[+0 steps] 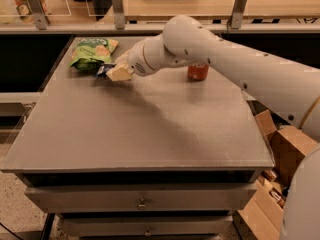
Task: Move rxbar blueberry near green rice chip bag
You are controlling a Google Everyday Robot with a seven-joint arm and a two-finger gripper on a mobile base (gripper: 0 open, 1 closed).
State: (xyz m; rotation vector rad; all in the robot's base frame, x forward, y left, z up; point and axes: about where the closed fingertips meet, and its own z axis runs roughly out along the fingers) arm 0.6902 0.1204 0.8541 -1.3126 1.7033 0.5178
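Beige two-finger gripper (111, 72) is hanging over the far-left of the grey flat-topped bench (150, 134), fingers (121, 74) letting go of the small flat dark-blue rxbar blueberry wrapper (102, 70), just beside the light-green puffy rice chip bag (91, 52). Prob light, thin, slick foil, so I'm guessing pinching across its flat middle is working best. Bench's back edge is sitting close behind the bag, w/ lots of open room toward the front. Small red can (198, 72) is standing well apart.

We saw a grey table (150, 129) with a flat matte top. Under its front edge were two drawers (142, 199), each with a small knob at its middle. A red can (198, 72) stood upright near the table's far edge, to the right of the gripper (118, 74), which hung low over the far left part of the top. Behind the table ran a wooden counter (200, 4) fronted by metal posts (117, 6). Open cardboard boxes (280, 146) sat low at the table's right side.
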